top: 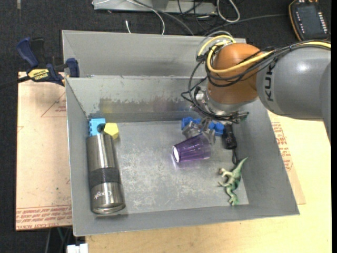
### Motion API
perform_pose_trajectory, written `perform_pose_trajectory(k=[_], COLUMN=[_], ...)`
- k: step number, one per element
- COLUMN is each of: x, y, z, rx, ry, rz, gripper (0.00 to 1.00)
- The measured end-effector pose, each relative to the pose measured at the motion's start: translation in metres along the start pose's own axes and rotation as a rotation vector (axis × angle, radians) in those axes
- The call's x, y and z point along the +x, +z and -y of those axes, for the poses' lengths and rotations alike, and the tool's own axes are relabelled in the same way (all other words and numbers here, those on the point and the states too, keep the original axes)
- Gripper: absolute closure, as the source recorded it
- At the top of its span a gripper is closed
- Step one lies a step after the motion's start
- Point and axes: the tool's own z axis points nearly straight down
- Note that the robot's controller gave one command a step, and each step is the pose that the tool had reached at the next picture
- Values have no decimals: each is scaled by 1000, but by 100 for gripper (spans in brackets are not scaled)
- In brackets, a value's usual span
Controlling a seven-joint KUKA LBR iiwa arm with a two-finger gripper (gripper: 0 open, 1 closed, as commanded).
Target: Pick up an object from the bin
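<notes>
Nearest the lens, along the front of the grey bin (pixel 158 194): at left, a steel bottle (pixel 104 175) lying flat, long axis running front to back; at right, a green toy lizard (pixel 231 182), well apart from it. A little farther in, a purple cup (pixel 190 152) tipped on its side mid-floor, long axis roughly left to right, closed end facing left, open mouth pointing right and slightly away. Just beyond that open mouth, the gripper (pixel 201 126), lowered close to the floor under the arm's orange cover (pixel 234 65), blue fingers (pixel 187 124) parted, nothing visibly caught between them. Cup thus on the near, left side of the fingertips, touching or almost touching; impossible to tell which. Likely needed next: a short shift toward the lens and left, to straddle the cup across its width, not along its length; some risk of rolling otherwise. Farther back at left, a blue block (pixel 96 126) and a yellow block (pixel 111 130) side by side at the bottle's far end.
</notes>
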Motion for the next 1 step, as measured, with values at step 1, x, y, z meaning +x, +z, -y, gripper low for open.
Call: perform_pose_trajectory(k=[1], x=[0], y=[-26], z=[-3], rx=[-10], ry=[1], rz=[-3], gripper=[100])
